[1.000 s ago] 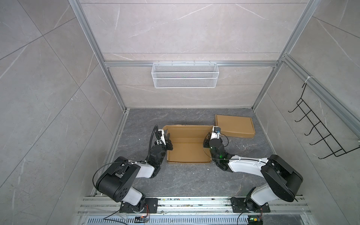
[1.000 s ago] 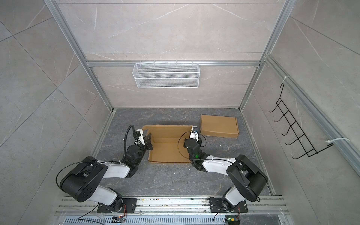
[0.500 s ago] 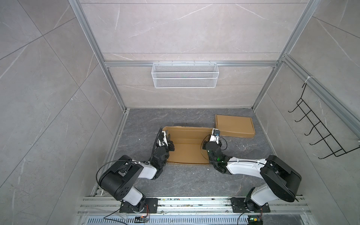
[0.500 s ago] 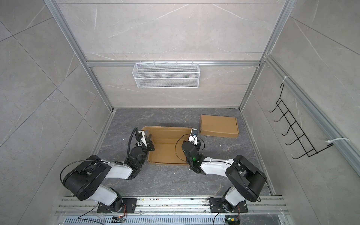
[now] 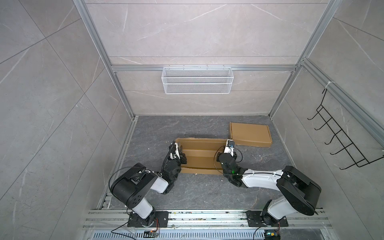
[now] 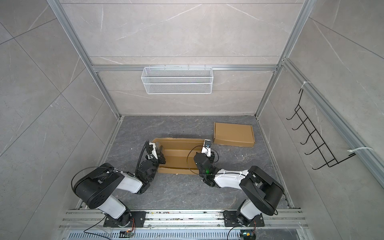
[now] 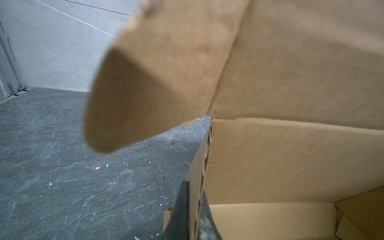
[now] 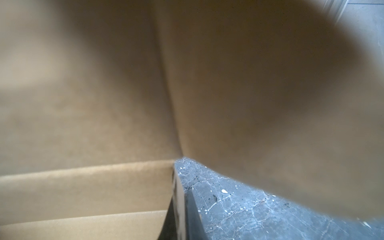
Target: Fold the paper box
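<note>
the dark stone bench [image 5: 207, 193] carries everything. the left arm [image 5: 158, 184] and the right arm [image 5: 259, 178] reach from the near side to the middle. there lies the paper box [image 5: 199, 160], open, with its far panel raised and its near flap flat on the bench. a smaller closed box [image 5: 250, 135] lies near its far right corner. the left jaws are clenched on the paper box's left wall, a finger [image 7: 180, 209] on each side. the right jaws grasp its right wall.

The left arm [image 5: 160, 184] and right arm [image 5: 259, 178] wear white shells, bulky black joints, looping black cables; one green light [image 5: 234, 172] glows.
</note>
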You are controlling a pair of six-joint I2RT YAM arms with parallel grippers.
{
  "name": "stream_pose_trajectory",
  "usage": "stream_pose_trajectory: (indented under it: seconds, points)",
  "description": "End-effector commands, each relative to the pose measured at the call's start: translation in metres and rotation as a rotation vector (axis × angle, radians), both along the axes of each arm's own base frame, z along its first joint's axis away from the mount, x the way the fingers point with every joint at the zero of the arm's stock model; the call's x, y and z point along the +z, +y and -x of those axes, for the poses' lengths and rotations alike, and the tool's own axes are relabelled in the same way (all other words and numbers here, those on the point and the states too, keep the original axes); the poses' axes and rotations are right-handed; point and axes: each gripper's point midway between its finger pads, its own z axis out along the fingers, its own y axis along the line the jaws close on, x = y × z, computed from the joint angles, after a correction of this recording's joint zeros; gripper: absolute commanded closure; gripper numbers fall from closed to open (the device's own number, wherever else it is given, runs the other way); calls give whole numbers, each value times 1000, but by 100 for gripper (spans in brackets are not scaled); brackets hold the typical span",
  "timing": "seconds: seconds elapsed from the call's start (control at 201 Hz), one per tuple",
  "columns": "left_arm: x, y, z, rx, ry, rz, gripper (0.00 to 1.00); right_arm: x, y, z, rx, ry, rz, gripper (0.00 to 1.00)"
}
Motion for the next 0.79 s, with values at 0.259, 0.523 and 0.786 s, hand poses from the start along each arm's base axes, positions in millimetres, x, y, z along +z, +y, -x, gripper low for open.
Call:
stream_pose_trajectory:
  seconds: [0.259,0.523,0.786]
  points:
    - [-46,-22,28,-166,114,-158,100,-32,16,27,163,160,75,81]
    - [-48,-19,28,-157,89,-202,100,-24,11,41,224,192,74,62]
    - [-48,-17,27,-148,70,-230,100,-10,-1,55,294,211,74,52]
